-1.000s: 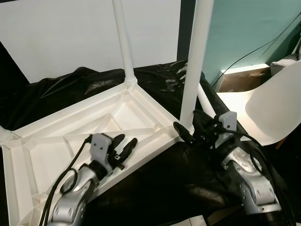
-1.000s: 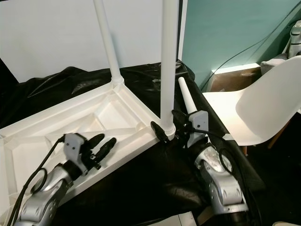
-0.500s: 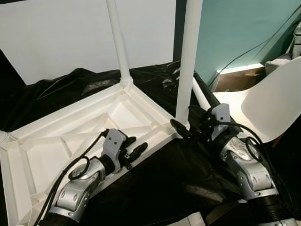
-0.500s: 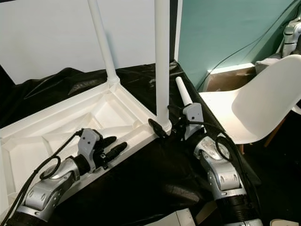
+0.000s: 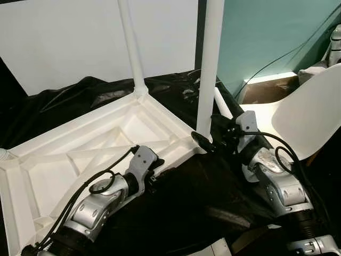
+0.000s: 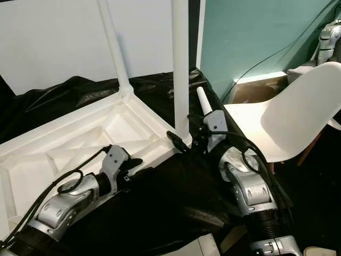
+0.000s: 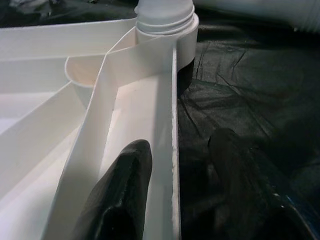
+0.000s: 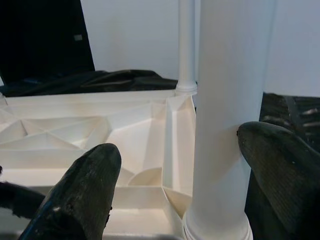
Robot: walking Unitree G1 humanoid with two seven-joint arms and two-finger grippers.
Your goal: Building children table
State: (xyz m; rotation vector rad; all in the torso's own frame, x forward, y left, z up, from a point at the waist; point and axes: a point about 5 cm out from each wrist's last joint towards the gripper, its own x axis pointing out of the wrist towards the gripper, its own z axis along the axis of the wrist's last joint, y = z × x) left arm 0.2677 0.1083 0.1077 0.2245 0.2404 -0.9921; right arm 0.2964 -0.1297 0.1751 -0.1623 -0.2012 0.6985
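**Left gripper brought onto the tabletop's near edge**

Since a second ago the left gripper [image 7: 175,195] has been swung from inside the upturned tabletop [image 5: 80,144] to its near rim, which is straddled by parted fingers, one inside, one over the black sheet [image 5: 176,213]. At the near right corner, the upright leg [image 5: 209,69] is bracketed by the right gripper [image 8: 175,175], opened wide, one pad touching. A second leg [image 5: 130,48] is seen standing at the far corner, a loose leg [image 6: 204,104] beside the white chair [image 6: 298,117].
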